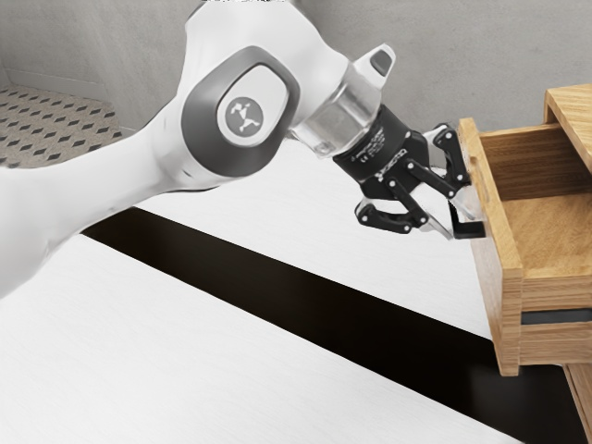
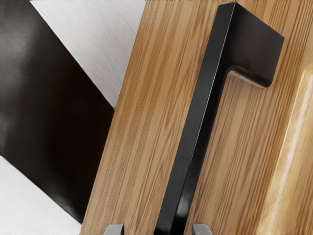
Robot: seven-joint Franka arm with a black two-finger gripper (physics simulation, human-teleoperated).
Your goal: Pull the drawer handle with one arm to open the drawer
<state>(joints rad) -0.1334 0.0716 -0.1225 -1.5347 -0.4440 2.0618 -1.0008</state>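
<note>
Drawer [image 1: 555, 231]: light wood with a fine straight grain. It stands partly out of its cabinet at the exterior view's right edge, and its bare wooden floor is open to view from above.
Drawer front [image 2: 146, 127]: a flat panel of the same wood facing the arm, with the grain running along its length.
Handle [image 2: 205, 122]: a slim black bar with square edges and a matt finish. It is held off the drawer front by a short bent leg at its far end. In the exterior view only a small black piece of it shows by the fingertips.
Cabinet [image 1: 569, 102]: the same wood as the drawer, at the exterior view's right. A dark rail runs along the side of the drawer box.
Gripper [image 1: 460, 215]: black, and right up against the drawer front.
Fingertips [image 2: 113, 229]: grey, one on each side of the handle. One is just beside the bar and the other stands off from it with wood showing between.
Pincer state: spread wider than the bar, straddling it rather than clamping it.
Arm [image 1: 240, 116]: white with grey joint caps. It comes in from the exterior view's upper left and reaches right.
Table [image 1: 185, 351]: a white top crossed by a broad black stripe [image 1: 277, 287] that runs from the far left toward the near right and passes under the drawer.
Floor [image 1: 46, 120]: patterned tiles at the far left, below a grey wall.
</note>
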